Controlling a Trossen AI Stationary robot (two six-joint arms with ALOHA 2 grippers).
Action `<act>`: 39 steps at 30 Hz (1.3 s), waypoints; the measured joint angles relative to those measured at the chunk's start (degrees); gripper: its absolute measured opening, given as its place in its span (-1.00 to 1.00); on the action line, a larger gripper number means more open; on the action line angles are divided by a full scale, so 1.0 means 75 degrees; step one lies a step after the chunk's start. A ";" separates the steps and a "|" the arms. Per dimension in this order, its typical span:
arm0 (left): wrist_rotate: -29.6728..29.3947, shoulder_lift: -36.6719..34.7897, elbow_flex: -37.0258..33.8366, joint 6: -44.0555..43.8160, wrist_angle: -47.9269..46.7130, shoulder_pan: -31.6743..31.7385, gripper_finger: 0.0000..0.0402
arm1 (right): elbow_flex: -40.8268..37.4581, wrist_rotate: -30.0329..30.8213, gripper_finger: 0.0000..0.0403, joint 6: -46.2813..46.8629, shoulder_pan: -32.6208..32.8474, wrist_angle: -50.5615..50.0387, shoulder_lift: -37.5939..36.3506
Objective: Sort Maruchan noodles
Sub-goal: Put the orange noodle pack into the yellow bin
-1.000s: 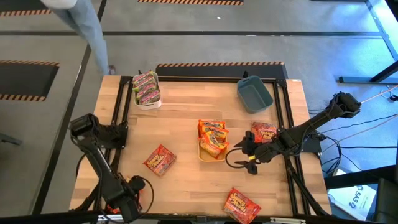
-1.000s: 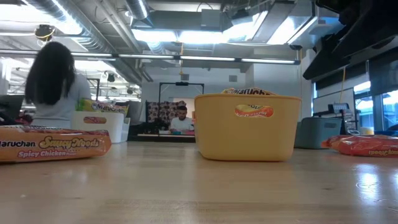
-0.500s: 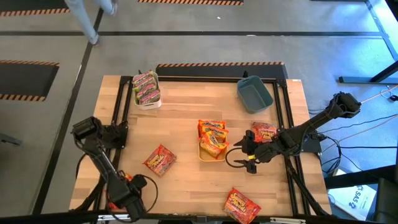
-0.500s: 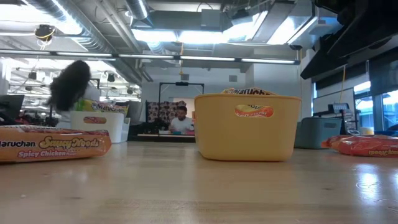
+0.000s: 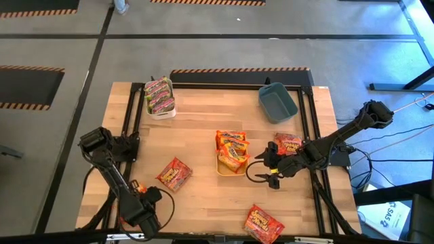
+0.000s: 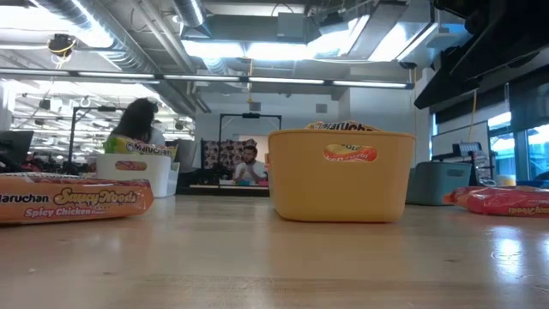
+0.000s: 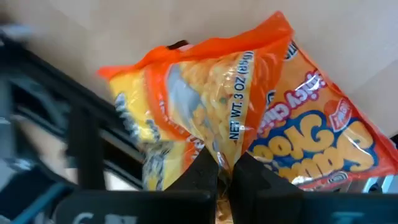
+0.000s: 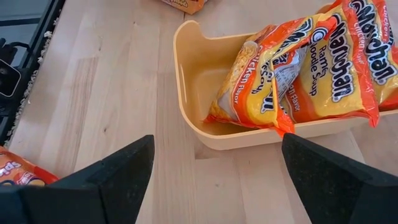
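Note:
My left gripper (image 5: 141,205) stands over the table's near left corner, shut on an orange-yellow Maruchan packet (image 7: 249,118); in the high view the gripper hides most of that packet. My right gripper (image 5: 260,168) hangs open just right of the yellow bin (image 5: 222,168), nothing between its fingers (image 8: 93,180). The yellow bin holds orange-yellow packets (image 8: 305,68). Green-pink packets (image 5: 160,95) fill the white bin (image 5: 163,113). Red packets lie flat on the table at mid-left (image 5: 175,173), near right (image 5: 263,224) and right of the yellow bin (image 5: 288,144). My left gripper pinches the crinkly wrapper on the packet's printed face (image 7: 219,144) between its two fingertips, close to the middle of the packet. The fingers come from above, pointing steeply down. Whether the packet is off the table, I cannot tell.
A blue bin (image 5: 277,102) stands at the far right with nothing showing inside. A black frame rail (image 5: 129,146) runs along the table's left, far and right sides. Bare wood lies between the bins and along the near middle. People are in the room beyond the table (image 6: 137,129).
My left wrist has tipped and its gripper head has shifted slightly toward the table's far edge. A person beyond the far left corner has walked almost out of the high view. My right arm has kept still.

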 joint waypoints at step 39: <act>-1.0661 0.0054 0.1864 0.7717 0.2688 0.1569 -0.93 | -0.0794 0.0604 0.67 -0.2279 -0.0214 0.7674 0.2978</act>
